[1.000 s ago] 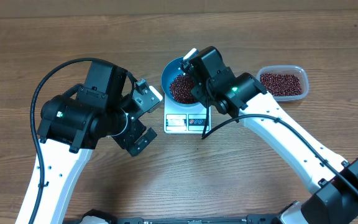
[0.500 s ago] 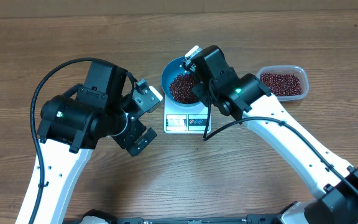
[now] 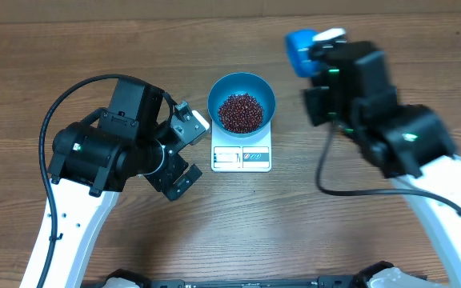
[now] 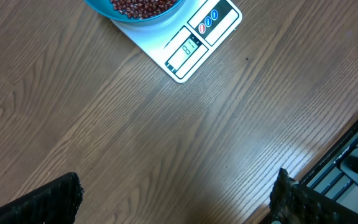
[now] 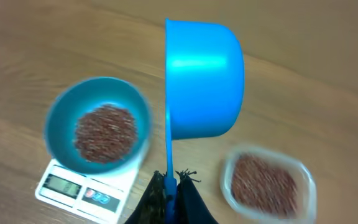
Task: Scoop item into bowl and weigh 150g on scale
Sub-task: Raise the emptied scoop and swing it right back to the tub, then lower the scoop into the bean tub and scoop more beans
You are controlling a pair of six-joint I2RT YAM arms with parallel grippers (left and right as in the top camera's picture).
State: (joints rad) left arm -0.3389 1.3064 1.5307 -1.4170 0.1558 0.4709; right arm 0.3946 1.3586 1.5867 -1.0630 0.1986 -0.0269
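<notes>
The blue bowl [image 3: 264, 90] stands on the white scale [image 3: 241, 158] with a heap of red-brown beans [image 3: 240, 112] in it. My right gripper [image 3: 320, 64], blurred, is off to the bowl's right and farther back. In the right wrist view this gripper [image 5: 171, 183] is shut on the handle of a blue scoop [image 5: 204, 81]. The scoop's cup is turned on its side, its inside hidden. Below it lie the bowl [image 5: 55, 118], the scale [image 5: 73, 186] and a tub of beans [image 5: 269, 183]. My left gripper [image 3: 197, 149] stands open left of the scale, holding nothing.
The clear tub is hidden under my right arm in the overhead view. The left wrist view shows bare wood between the fingers [image 4: 61, 199], the scale [image 4: 197, 40] ahead and the table's edge [image 4: 328, 168] at the right.
My right arm has swung from over the bowl to the right and back, carrying the scoop with it. The left arm has not moved.
</notes>
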